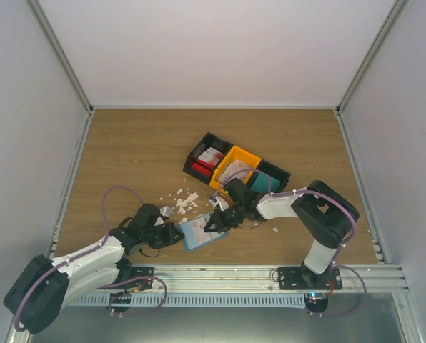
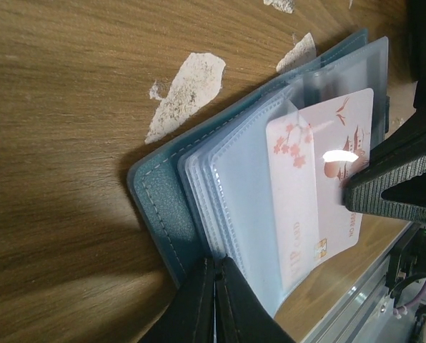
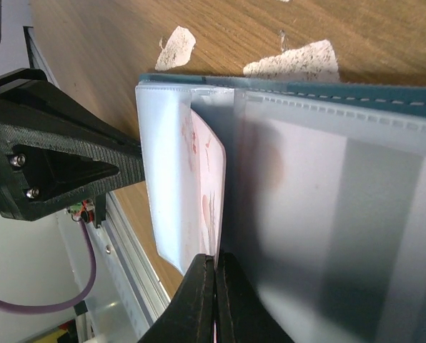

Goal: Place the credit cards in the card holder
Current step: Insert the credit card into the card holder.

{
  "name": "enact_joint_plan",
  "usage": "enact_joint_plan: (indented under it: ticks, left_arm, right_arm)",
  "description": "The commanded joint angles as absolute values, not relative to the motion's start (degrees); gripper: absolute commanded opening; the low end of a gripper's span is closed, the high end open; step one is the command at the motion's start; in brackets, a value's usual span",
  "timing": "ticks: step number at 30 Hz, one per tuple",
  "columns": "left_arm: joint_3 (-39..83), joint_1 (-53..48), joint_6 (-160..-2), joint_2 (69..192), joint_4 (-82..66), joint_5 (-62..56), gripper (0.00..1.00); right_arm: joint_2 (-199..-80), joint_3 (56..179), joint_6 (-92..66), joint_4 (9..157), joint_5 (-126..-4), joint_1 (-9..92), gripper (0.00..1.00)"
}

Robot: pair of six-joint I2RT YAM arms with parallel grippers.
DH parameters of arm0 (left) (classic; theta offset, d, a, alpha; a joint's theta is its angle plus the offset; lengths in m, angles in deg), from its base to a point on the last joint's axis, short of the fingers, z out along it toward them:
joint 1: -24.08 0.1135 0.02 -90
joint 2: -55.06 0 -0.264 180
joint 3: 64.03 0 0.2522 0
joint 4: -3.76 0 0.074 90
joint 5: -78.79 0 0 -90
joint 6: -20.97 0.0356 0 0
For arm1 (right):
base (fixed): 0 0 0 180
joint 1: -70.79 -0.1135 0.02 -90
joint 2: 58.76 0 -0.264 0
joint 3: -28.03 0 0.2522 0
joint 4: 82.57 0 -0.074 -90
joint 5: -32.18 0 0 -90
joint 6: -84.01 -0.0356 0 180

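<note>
"Down at the bottom edge of the left wrist view, the left gripper (image 2: 214, 289) has its jaws pressed together on the clear sleeves (image 2: 241, 186) of the card holder (image 2: 156, 196), which lies open like a book."

"And the right gripper (image 3: 214, 286)?"

"Pinched tight as well, on the edge of a credit card (image 2: 327, 164) with pink print, partly under a sleeve."

"Where is that from overhead?"

"Lower centre, between the two arms, just above the metal rail (image 1: 227, 275)."

"The containers?"

"Mid-frame, above the holder: a left black bin (image 1: 196, 151) with red and white things (image 1: 209, 161), an orange bin (image 1: 246, 152) with pale cards (image 1: 234, 171), a right black bin (image 1: 283, 174) with a teal block (image 1: 259, 182)."

"Room to move?"

"White scraps (image 1: 184, 202) lie between bins and holder. The wooden table (image 1: 127, 150) runs wide to upper left and upper right, up to the grey walls (image 1: 27, 107)."
</note>
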State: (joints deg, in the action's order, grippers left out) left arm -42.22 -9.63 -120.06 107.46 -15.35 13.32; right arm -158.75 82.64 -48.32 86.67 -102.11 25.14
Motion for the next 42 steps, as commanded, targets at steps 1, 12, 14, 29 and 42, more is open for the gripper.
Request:
enact_joint_plan:
  ticks: [1,12,14,29,42]
  left_arm:
    - [-43.7,-10.2,-119.5,107.9,-13.1,13.2,0.06]
    - [-43.3,-10.3,-118.9,108.7,-12.2,14.1,0.01]
    - [-43.2,-10.4,-118.9,108.8,-11.8,14.3,0.01]
    - [-43.2,-10.4,-119.0,108.0,-10.5,16.0,0.01]
    - [-43.8,-10.5,-118.9,108.1,-8.6,16.8,0.02]
  right_arm:
    - [-160.8,82.0,-48.2,84.7,-101.3,23.8,0.01]
    - [-164.0,84.8,-48.2,87.3,-99.6,20.4,0.01]
    - [-163.9,84.5,-48.5,87.5,-99.1,20.3,0.02]
    - [-154.4,84.5,-48.6,77.8,-84.5,17.3,0.32]
    - [-154.9,88.7,-45.1,73.3,-82.0,14.6,0.2]
